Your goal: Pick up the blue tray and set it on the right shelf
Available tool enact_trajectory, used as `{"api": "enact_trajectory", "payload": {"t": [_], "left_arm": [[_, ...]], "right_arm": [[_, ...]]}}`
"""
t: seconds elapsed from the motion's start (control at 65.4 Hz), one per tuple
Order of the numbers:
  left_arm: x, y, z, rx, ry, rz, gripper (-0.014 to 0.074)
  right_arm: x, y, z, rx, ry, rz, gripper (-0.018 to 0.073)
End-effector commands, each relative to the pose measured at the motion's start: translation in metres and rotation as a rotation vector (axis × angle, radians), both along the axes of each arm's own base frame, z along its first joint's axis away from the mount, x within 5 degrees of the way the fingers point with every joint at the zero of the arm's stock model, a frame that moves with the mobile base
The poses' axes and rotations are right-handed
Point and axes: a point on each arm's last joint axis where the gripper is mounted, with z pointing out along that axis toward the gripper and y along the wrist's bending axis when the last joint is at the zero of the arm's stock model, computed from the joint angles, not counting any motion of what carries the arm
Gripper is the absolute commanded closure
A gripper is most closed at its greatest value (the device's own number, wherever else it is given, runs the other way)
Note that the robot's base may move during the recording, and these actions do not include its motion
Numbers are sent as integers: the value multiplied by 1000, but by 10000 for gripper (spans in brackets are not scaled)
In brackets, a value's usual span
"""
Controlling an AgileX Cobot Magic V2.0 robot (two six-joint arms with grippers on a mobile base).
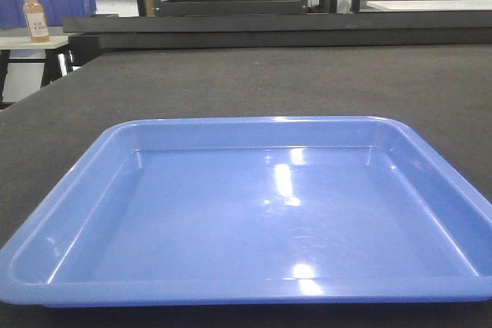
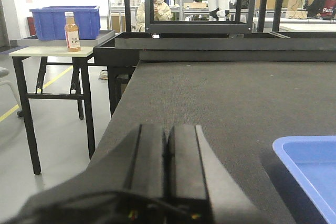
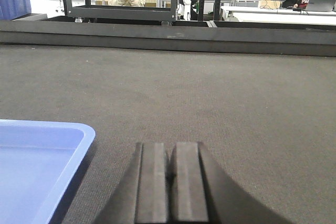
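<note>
Beside the blue tray (image 1: 261, 213), the left gripper (image 2: 168, 156) and right gripper (image 3: 171, 177) sit closed and empty, so unopened jaws could shove it instead of gripping.

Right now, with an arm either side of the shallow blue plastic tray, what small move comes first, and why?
Probably open both end effectors. The left end effector and right end effector are shut, each beside the shallow glossy blue plastic tray, which lies flat on the dark carpeted table; shut, they cannot take its rim.
</note>
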Motion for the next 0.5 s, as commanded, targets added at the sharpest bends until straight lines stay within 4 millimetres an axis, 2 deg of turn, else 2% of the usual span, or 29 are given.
{"api": "enact_trajectory", "payload": {"t": [0.0,0.489], "left_arm": [[-1,0,-1,-8,-74,4,645],[-1,0,-1,-8,-74,4,645]], "right_arm": [[-4,0,17,-3,-128,-3,522],[-4,0,17,-3,-128,-3,522]]}}
